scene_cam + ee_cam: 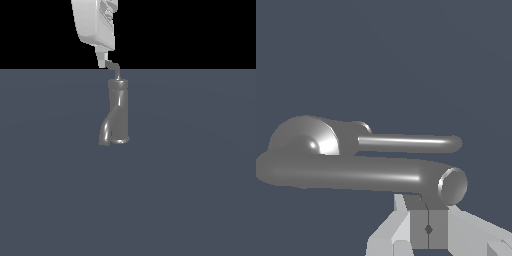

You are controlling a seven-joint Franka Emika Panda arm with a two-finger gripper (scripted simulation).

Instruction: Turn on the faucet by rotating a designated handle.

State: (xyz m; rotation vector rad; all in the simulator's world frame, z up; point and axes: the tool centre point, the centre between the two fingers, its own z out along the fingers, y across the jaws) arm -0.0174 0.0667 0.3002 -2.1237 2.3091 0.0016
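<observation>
The pincer [102, 63], its fingers pressed together with nothing between them (plain in the wrist view), sits just beside the handle [114, 67] atop the faucet [116, 112] standing mid-floor, so the push seems underway, calling next for a steady sideways sweep.

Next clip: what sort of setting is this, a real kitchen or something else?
Not a kitchen: it looks like a bare simulated test scene. A lone grey faucet stands on a flat, featureless blue-grey floor under a black backdrop, with only the white gripper above its handle.
</observation>
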